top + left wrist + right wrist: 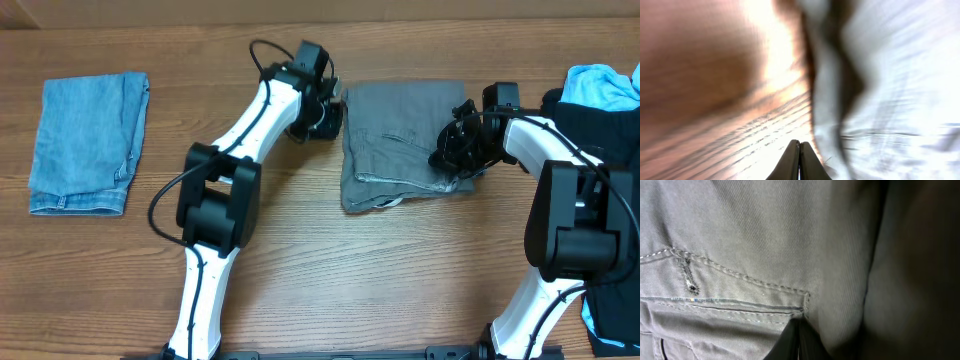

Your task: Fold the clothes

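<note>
Left wrist view blurs the grey shorts — black garment is edge-cropped.

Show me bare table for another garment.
Bare wood lies between the folded blue denim garment and the left arm, and on the near side of the grey cotton shorts. Crowded: the right edge, with the black garment.

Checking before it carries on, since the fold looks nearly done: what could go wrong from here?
The right claw rests shut on the grey shorts; moving off, it might drag the top layer and loosen the fold. The left claw, shut beside the shorts' left edge, could rumple that edge if it slides inward.
</note>
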`<state>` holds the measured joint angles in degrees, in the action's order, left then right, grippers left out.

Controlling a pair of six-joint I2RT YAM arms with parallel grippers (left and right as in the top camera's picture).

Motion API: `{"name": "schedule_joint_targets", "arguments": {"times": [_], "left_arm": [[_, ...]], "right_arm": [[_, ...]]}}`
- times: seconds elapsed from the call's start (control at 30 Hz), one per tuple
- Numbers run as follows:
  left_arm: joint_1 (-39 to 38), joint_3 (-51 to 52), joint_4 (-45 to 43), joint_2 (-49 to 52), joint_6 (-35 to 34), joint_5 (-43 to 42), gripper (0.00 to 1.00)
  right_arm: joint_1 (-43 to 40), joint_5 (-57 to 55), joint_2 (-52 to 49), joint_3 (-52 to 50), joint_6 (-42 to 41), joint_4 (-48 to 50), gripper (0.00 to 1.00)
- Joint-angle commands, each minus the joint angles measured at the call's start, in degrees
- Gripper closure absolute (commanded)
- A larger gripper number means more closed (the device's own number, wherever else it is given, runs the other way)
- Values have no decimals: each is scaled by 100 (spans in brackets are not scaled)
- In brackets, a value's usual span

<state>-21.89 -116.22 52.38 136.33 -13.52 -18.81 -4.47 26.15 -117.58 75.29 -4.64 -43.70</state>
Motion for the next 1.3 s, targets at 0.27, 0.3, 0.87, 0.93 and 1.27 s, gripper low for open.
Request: {"name": "schedule_joint_targets", "arguments": {"times": [0.27, 0.3, 0.87, 0.93, 1.27], "left_arm": [[17, -402, -116, -1040, -20, 116, 96], [11, -398, -120, -1029, -52, 116, 96], [-63, -393, -79, 59, -190, -116, 96], [-63, -393, -35, 190, -190, -116, 96], [-63, -391, 319, 761, -37, 39, 96]], "right_arm": [[1121, -411, -105, -284, 466, -549, 96], [1233, -468, -105, -284, 466, -546, 96], [1681, 413, 859, -280, 315, -684, 94], [1517, 396, 1143, -280, 315, -726, 92], [94, 160, 1458, -291, 260, -492, 70]]}}
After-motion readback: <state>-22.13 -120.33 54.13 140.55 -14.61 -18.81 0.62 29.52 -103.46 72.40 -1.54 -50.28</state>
